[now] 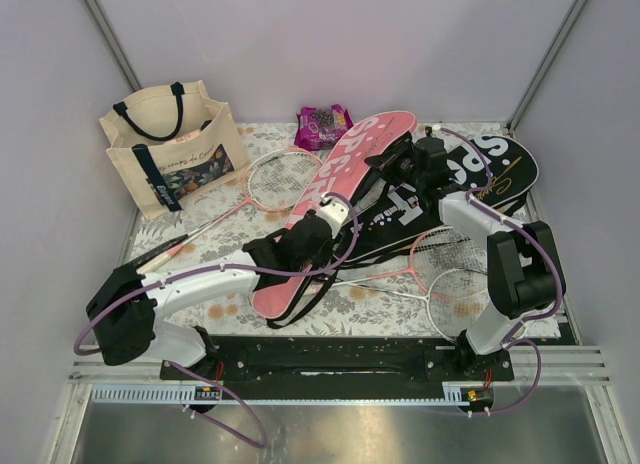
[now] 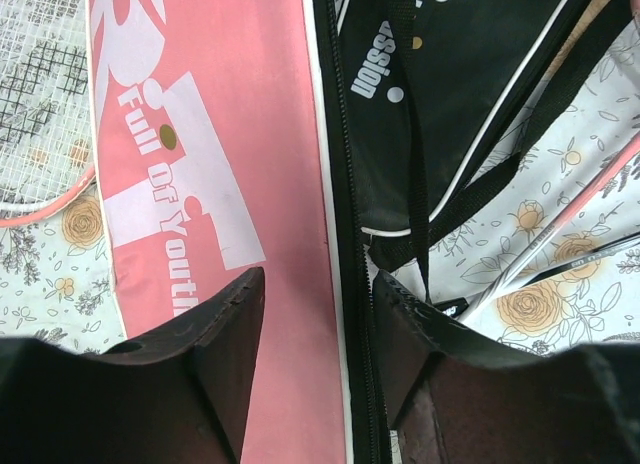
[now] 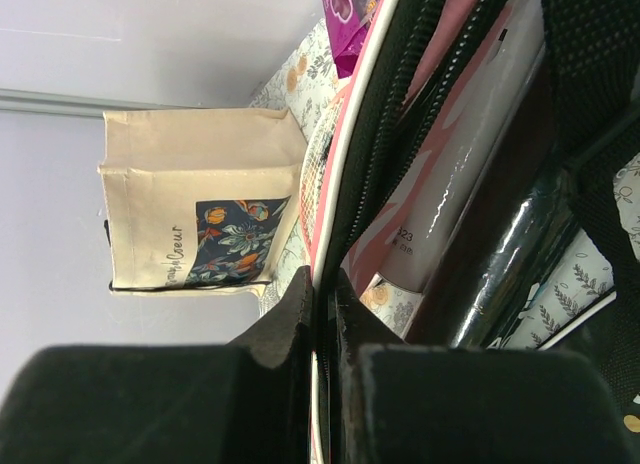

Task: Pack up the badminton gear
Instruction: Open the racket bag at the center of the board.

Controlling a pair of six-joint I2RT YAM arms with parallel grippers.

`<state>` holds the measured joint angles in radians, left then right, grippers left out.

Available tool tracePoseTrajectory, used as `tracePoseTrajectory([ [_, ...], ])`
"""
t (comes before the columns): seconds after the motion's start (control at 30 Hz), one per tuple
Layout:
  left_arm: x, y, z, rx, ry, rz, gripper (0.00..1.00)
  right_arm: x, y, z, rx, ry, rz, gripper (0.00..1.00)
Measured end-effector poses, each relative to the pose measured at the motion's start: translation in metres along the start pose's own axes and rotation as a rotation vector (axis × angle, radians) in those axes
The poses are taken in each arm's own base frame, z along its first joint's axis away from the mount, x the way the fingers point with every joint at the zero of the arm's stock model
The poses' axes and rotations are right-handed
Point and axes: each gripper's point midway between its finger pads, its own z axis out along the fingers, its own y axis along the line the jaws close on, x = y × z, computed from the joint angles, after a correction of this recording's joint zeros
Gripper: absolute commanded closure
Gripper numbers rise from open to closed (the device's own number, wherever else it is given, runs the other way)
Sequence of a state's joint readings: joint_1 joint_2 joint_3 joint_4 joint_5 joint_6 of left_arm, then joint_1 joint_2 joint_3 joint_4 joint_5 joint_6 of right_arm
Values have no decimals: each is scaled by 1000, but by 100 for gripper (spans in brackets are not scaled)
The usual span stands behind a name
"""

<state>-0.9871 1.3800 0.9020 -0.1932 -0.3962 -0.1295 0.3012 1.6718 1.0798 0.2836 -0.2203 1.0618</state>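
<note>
Nearest the arms, two rackets [image 1: 455,284] lie on the tabletop [image 1: 215,239] off to the right of the pink cover's [image 1: 345,184] near end, heads overlapping, not yet packed. Now the left claw [image 2: 320,284]: it hovers low over the pink cover's right edge, half apart and straddling the black zip [image 2: 350,234], nothing pinched. I'd read that as lining up to take the rim or work the zip. Further along that same edge, the right claw [image 3: 322,289] is clamped tight on the pink cover's piped rim, and that looks like the point of it: hold the flap up so the mouth gapes. In the gap beside the rim a white tube [image 3: 440,204] and a black tube [image 3: 510,264] lie lengthwise, seemingly stowed already, though I can't tell which cover holds them. The black cover [image 1: 500,164] lies against the pink cover's right side, fanning away from it. Left of the pink cover's head a third racket [image 1: 283,179] waits its turn. Further left again stands the tote [image 1: 170,149], and just beside the pink cover's far tip sits the snack packet [image 1: 322,126], neither part of this job.
</note>
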Motion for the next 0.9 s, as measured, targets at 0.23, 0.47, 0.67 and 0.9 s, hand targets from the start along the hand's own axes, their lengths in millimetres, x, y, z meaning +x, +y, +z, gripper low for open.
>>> tracePoseTrajectory([
  [0.23,-7,0,-5,22,-20,-18,57,1,-1,0,5,5,-13,93],
  [0.47,1,1,-2,23,1,-14,69,1,-3,-1,11,11,-14,88],
  [0.67,4,-2,-1,40,12,-11,100,3,-7,-1,35,23,-18,62],
  [0.9,9,2,0,48,38,-49,100,8,-18,-13,155,78,-26,29],
])
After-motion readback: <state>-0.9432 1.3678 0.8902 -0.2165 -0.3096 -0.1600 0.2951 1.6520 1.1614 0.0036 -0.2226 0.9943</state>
